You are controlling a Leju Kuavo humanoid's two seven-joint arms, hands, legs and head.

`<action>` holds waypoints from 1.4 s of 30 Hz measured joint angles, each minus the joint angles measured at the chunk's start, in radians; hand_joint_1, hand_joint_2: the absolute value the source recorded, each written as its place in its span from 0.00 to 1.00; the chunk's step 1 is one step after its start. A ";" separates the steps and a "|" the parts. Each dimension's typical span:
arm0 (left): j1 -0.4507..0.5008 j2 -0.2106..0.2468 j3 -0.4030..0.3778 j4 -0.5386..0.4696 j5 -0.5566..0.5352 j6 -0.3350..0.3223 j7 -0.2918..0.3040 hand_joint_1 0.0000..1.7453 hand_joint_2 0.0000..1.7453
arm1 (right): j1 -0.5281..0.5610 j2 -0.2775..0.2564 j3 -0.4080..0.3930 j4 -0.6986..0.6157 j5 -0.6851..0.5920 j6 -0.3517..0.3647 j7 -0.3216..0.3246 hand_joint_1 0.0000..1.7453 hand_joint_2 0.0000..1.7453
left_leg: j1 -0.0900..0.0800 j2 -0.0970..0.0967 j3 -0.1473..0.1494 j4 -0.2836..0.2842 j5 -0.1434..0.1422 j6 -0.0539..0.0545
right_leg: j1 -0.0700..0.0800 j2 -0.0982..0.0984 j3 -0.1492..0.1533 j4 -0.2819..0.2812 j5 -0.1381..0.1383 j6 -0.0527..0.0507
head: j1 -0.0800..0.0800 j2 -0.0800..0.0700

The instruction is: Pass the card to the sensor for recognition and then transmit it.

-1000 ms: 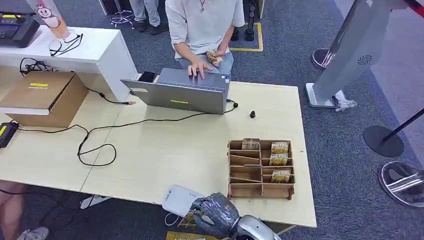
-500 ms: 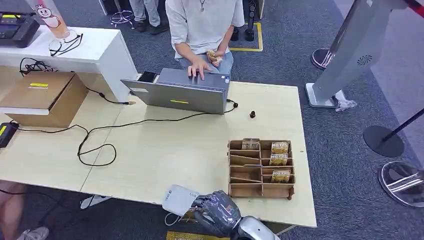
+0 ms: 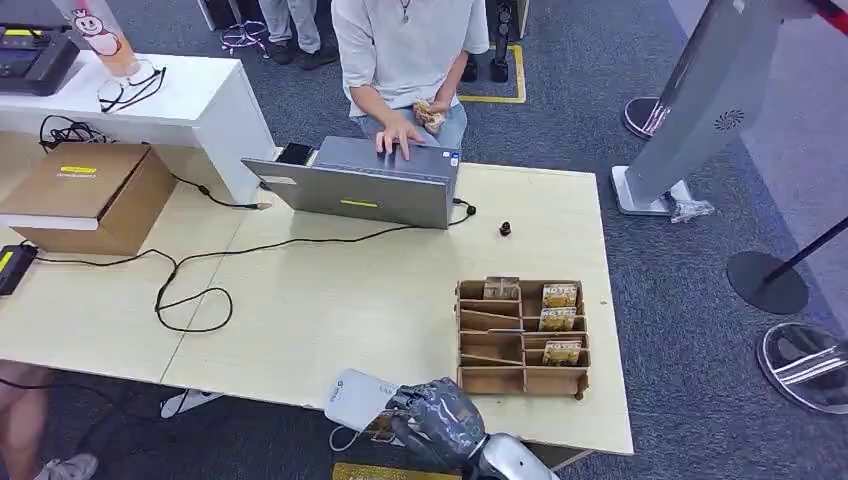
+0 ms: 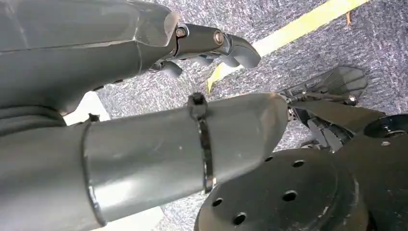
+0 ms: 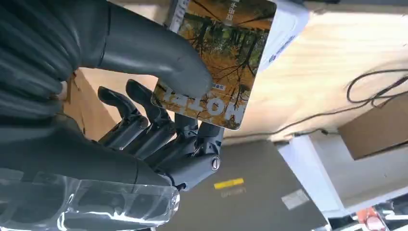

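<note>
Right hand (image 3: 440, 422) sits at the near table (image 3: 330, 300) edge, just beside the white sensor (image 3: 357, 398). In the right wrist view the card (image 5: 219, 60) is pinched between the thick thumb (image 5: 159, 53) and the dark fingers (image 5: 163, 130) beneath it; thumb presses on the printed face near the lettered end, and the far end of the card lies over or against the sensor's white body (image 5: 288, 24) — contact cannot be confirmed from this angle. Card looks thin, flat and stiff, glossy print, so likely light and somewhat slippery; judged to flex little and to slide in the pinch if pressed hard against the sensor. Sensible hold is what is seen: one short end clamped, the rest of the face left free to present to the reader. A grip nearer the middle would probably cover the area to be read. Left hand (image 4: 211, 48) hangs over carpet in its wrist view, fingers loosely curled with nothing in them. Beyond the sensor: a wooden rack (image 3: 522, 338) with more cards in its right-hand slots, a laptop (image 3: 360, 185) with a person (image 3: 405, 50) seated behind it, one hand on the keyboard, a black cable (image 3: 200, 290) looping across the table. Handover after reading will likely need the free end of the card offered outward.
</note>
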 joint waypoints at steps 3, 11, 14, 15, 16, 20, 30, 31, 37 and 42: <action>-0.003 0.005 0.001 0.012 -0.002 0.003 0.000 0.00 0.00 | 0.001 0.000 0.000 0.003 -0.070 0.055 -0.019 1.00 1.00 | 0.000 0.000 0.000 0.000 0.000 0.000 | 0.000 0.000 0.000 0.000 0.000 0.000 | 0.000 0.000; -0.005 0.021 0.006 0.047 -0.003 0.012 0.000 0.00 0.00 | 0.008 0.000 -0.021 -0.010 -0.197 0.186 -0.032 1.00 1.00 | 0.000 0.000 0.000 0.000 0.000 0.000 | 0.000 0.000 0.000 0.000 0.000 0.000 | 0.000 0.000; -0.005 0.027 0.006 0.060 -0.006 0.021 0.000 0.00 0.00 | 0.010 -0.002 -0.028 -0.030 -0.218 0.247 -0.019 1.00 1.00 | 0.000 0.000 0.000 0.000 0.000 0.000 | 0.000 0.000 0.000 0.000 0.000 0.000 | 0.000 0.000; -0.006 0.030 0.006 0.064 -0.006 0.022 0.000 0.00 0.00 | 0.011 -0.003 -0.031 -0.038 -0.218 0.256 -0.016 1.00 1.00 | 0.000 0.000 0.000 0.000 0.000 0.000 | 0.000 0.000 0.000 0.000 0.000 0.000 | 0.000 0.000; -0.005 0.032 0.006 0.068 -0.006 0.023 0.000 0.00 0.00 | 0.012 -0.003 -0.032 -0.042 -0.216 0.259 -0.014 1.00 1.00 | 0.000 0.000 0.000 0.000 0.000 0.000 | 0.000 0.000 0.000 0.000 0.000 0.000 | 0.000 0.000; -0.005 0.032 0.014 0.069 -0.009 0.021 0.000 0.00 0.00 | 0.012 -0.008 -0.034 -0.048 -0.161 0.225 -0.010 1.00 1.00 | 0.000 0.000 0.000 0.000 0.000 0.000 | 0.000 0.000 0.000 0.000 0.000 0.000 | 0.000 0.000; -0.005 0.019 0.024 0.068 -0.009 -0.003 -0.003 0.00 0.00 | 0.012 -0.006 -0.030 -0.020 -0.067 0.120 -0.020 1.00 1.00 | 0.000 0.000 0.000 0.000 0.000 0.000 | 0.000 0.000 0.000 0.000 0.000 0.000 | 0.000 0.000; -0.005 0.018 0.024 0.066 -0.010 -0.006 -0.003 0.00 0.00 | 0.011 -0.005 -0.029 -0.016 -0.058 0.113 -0.020 1.00 1.00 | 0.000 0.000 0.000 0.000 0.000 0.000 | 0.000 0.000 0.000 0.000 0.000 0.000 | 0.000 0.000; -0.005 0.010 0.027 0.057 -0.018 -0.016 -0.007 0.00 0.00 | 0.008 -0.004 -0.018 0.007 -0.031 0.096 -0.021 1.00 1.00 | 0.000 0.000 0.000 0.000 0.000 0.000 | 0.000 0.000 0.000 0.000 0.000 0.000 | 0.000 0.000; -0.005 0.010 0.031 0.057 -0.023 -0.015 -0.011 0.00 0.00 | 0.006 -0.003 -0.010 0.022 0.001 0.070 -0.021 1.00 1.00 | 0.000 0.000 0.000 0.000 0.000 0.000 | 0.000 0.000 0.000 0.000 0.000 0.000 | 0.000 0.000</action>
